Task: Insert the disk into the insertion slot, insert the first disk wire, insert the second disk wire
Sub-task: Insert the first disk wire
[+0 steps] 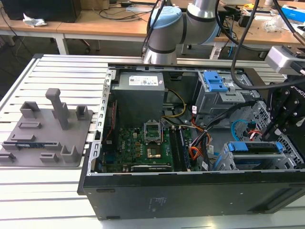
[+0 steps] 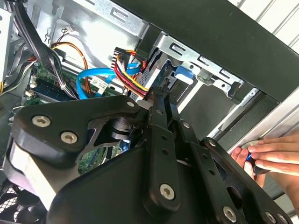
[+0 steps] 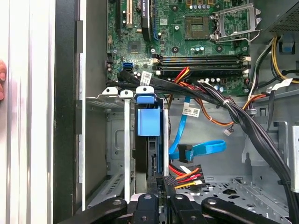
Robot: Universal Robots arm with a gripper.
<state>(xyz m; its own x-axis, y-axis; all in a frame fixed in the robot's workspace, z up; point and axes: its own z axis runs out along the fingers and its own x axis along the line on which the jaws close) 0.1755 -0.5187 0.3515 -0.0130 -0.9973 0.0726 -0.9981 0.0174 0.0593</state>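
A: What is counted on the worktop [image 1: 38, 191]?

B: One open computer case [image 1: 190, 200] is laid on its side there. One grey moulded fixture [image 1: 45, 131] is set just outside the case, toward the exterior view's left. One arm [image 1: 167, 33] is arched over the case's far wall.

A: Where is the disk found?

B: One disk [image 3: 148, 122] is seen, stood on edge in its blue carrier and seated in the insertion slot [image 1: 224, 162]. The slot is fixed in the corner of the case at the exterior view's right, by the case's near wall. One blue-latched cage [image 1: 214, 83] is mounted against the case's far wall.

A: How are the jaws held?

B: The gripper [image 3: 162, 189] is positioned inside the case at the slot's open end. Its jaws are drawn in narrow, and the black power connector [image 3: 166, 181] of a red, yellow and orange wire bundle is clamped between them at the disk's end. Whether the connector is fully seated cannot be told.

A: How many wires are counted?

B: Two are counted: that bundle and one blue flat cable [image 3: 201, 148]. The cable's plug is left loose inside the case beside the slot, apart from the disk.

A: Is anything noted outside the case?

B: One hand [image 2: 273, 156] is rested at the worktop's edge, with a small blue and dark object pinched in its fingers.
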